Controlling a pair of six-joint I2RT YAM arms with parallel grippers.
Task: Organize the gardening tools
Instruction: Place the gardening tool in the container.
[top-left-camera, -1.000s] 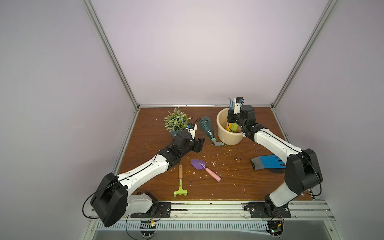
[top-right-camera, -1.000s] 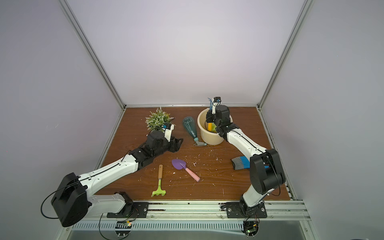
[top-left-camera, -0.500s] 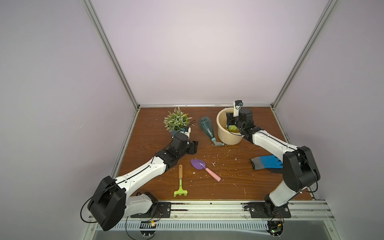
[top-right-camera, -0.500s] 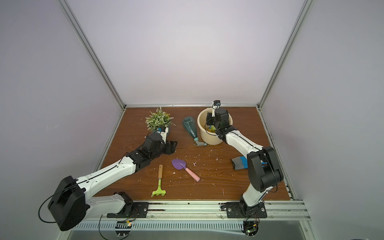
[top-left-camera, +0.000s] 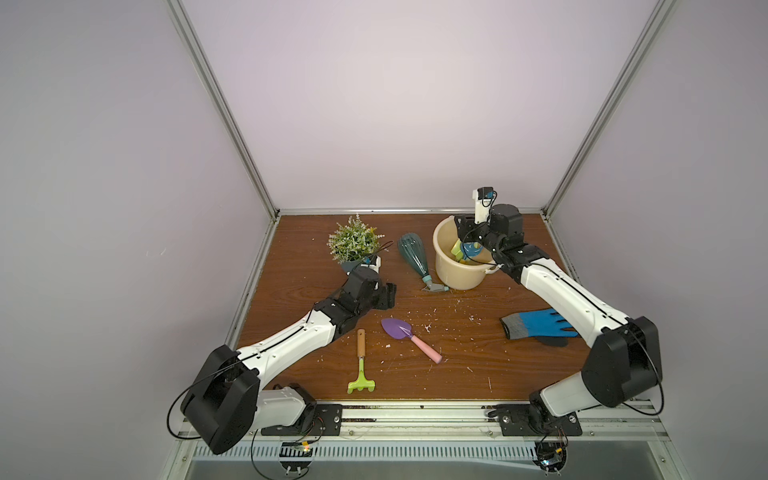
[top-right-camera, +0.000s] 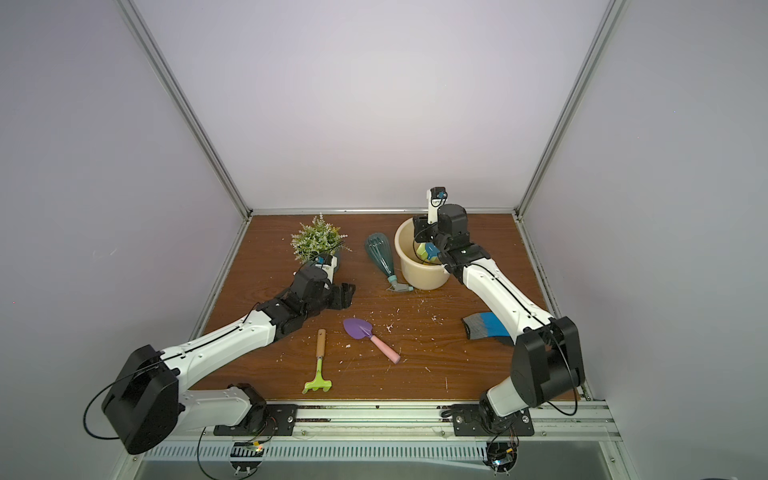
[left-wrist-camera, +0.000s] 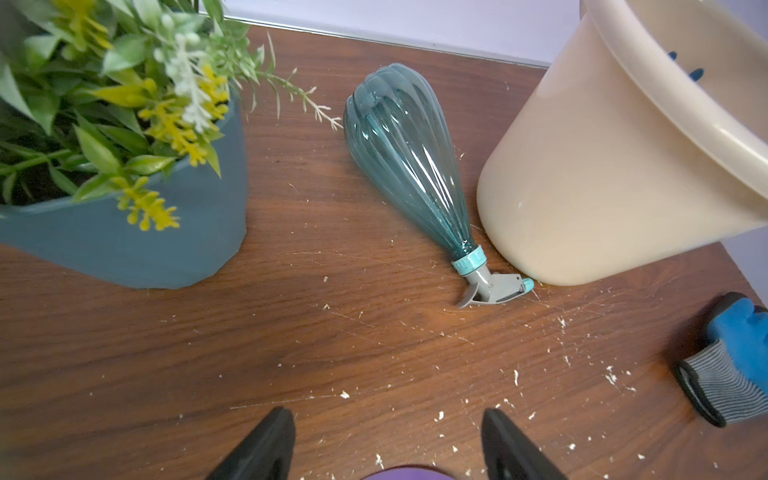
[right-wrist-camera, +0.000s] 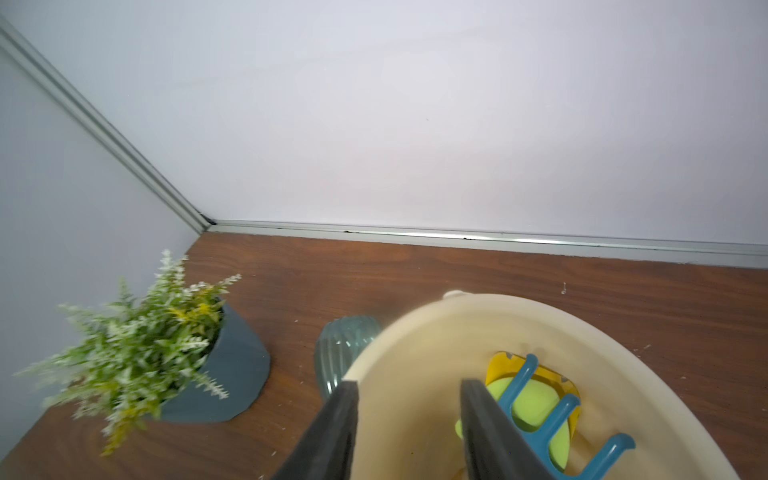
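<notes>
Now, the right gripper (right-wrist-camera: 409, 388) hangs above the cream bucket (top-left-camera: 446, 270), jaws apart and nothing between them. The blue fork (right-wrist-camera: 552, 415) lies in there on top of the lime-green trowel (right-wrist-camera: 536, 401) and the yellow scoop (right-wrist-camera: 500, 365). Three in, then.

Danger number one: the fork's tines sit well below the fingers. A careless dip could hook them and drag the fork out over the rim, or bump the wall and tip the bucket.

And look what rests against that bucket: the teal spray bottle (left-wrist-camera: 405, 166), on its side, nozzle against the foot of the wall. Shift the bucket and that round, ribbed body may well roll toward the potted plant (top-left-camera: 353, 245).

Over to the left gripper (left-wrist-camera: 387, 417), low over the table (top-left-camera: 457, 374), jaws wide and empty. The purple trowel (top-left-camera: 399, 329) lies just beside it and the lime-green rake (top-left-camera: 360, 380) nearer the front edge, both flat on the wood. Flat is the trouble: a grasp at the thin blade could skid or jam into the table, so the pink handle looks the safer bet. The plant's fronds stand close by that wrist, and a wide swing could catch them. The blue glove (top-left-camera: 536, 328) lies beside the right forearm, out of all this.
</notes>
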